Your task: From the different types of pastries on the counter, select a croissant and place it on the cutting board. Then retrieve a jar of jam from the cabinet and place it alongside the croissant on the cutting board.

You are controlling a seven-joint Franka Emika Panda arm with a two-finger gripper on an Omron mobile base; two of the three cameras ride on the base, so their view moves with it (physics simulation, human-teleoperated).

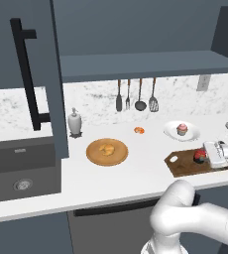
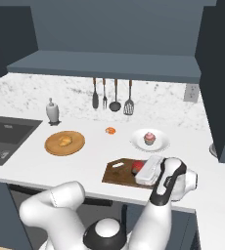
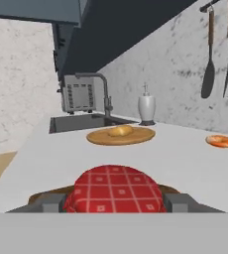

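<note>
The gripper [image 3: 115,203] squeezes the small dark-red jar of jam [image 1: 200,156] on the dark brown wooden cutting board [image 1: 180,164]. The golden-brown croissant [image 1: 106,148] sits far from that board, on the round tan plate [image 1: 93,155], not moved yet.

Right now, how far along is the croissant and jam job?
The jam jar is out of the cabinet and sits over the cutting board, between the fingers of the tool. The croissant is still on the round wooden plate, so that step is not done. Left: free the jar and move the croissant to the board.
</note>
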